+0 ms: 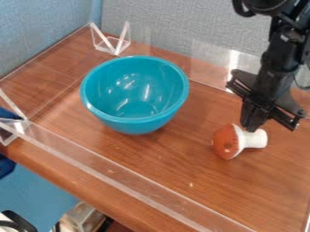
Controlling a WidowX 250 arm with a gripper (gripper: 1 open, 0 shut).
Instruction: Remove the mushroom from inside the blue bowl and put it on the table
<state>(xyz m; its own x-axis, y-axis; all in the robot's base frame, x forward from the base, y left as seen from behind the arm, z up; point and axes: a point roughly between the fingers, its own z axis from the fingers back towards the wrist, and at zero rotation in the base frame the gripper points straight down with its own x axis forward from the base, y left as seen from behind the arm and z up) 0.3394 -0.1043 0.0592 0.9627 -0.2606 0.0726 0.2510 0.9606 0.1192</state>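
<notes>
The mushroom (237,142) lies on its side on the table (145,159), right of the blue bowl (134,94), its reddish-orange cap pointing left and its white stem right. The bowl holds nothing. My gripper (255,120) hangs straight down just above the mushroom's stem end, its black fingers pressed together with nothing between them. From this angle I cannot tell whether the fingertips touch the mushroom.
Low clear acrylic walls (121,186) edge the tabletop at the front and left, with a clear corner bracket (111,38) at the back left. A grey wall stands behind. Bare wood lies in front of the bowl and mushroom.
</notes>
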